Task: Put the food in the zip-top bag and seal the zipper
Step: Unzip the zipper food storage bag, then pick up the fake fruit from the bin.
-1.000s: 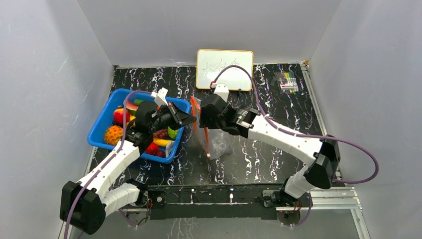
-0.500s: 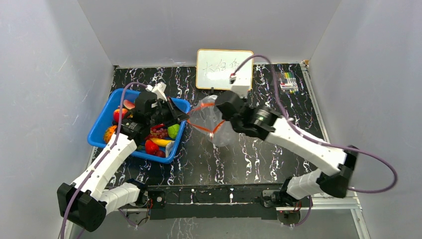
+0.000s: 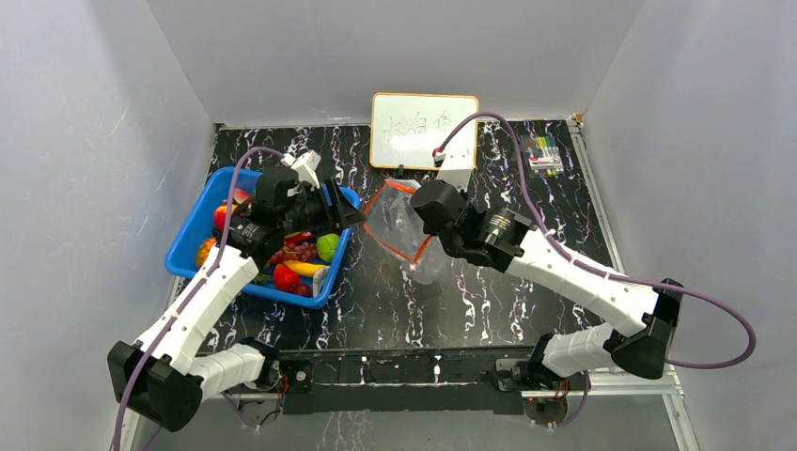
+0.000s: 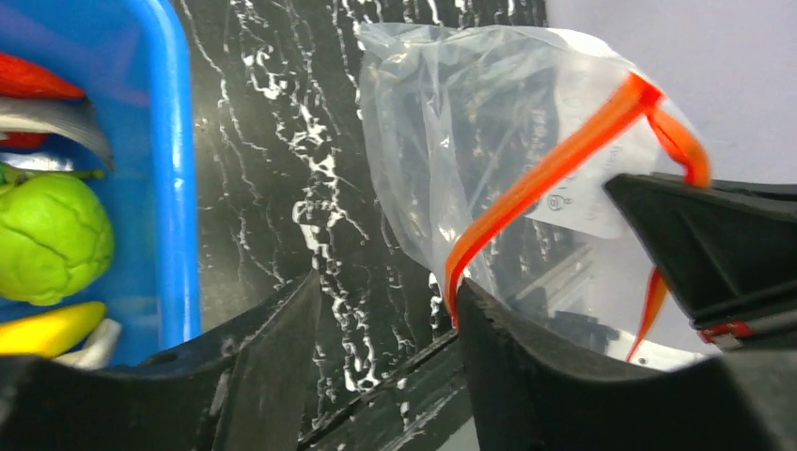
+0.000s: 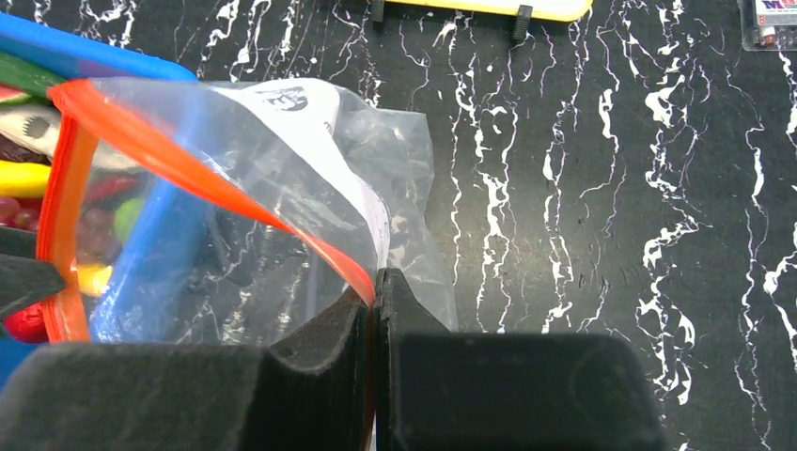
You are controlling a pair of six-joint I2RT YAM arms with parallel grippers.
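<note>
The zip-top bag hangs clear and crinkly above the table's middle with its mouth held open. My right gripper is shut on the red-orange zipper at the mouth's rim, and it shows in the top view too. My left gripper stands open just left of the bag, with only table between its fingers. The zipper touches the tip of its right finger. The food lies in the blue basket: a green fruit, a banana, red pieces.
A whiteboard leans on the back wall. A box of markers sits at the back right. The basket's right wall stands close beside my left gripper. Grey walls close in the black marbled table on three sides.
My left gripper has opened and let go of the bag's rim. The right gripper shut on the zipper, lifted the bag and shifted right, and the mouth now gapes.
</note>
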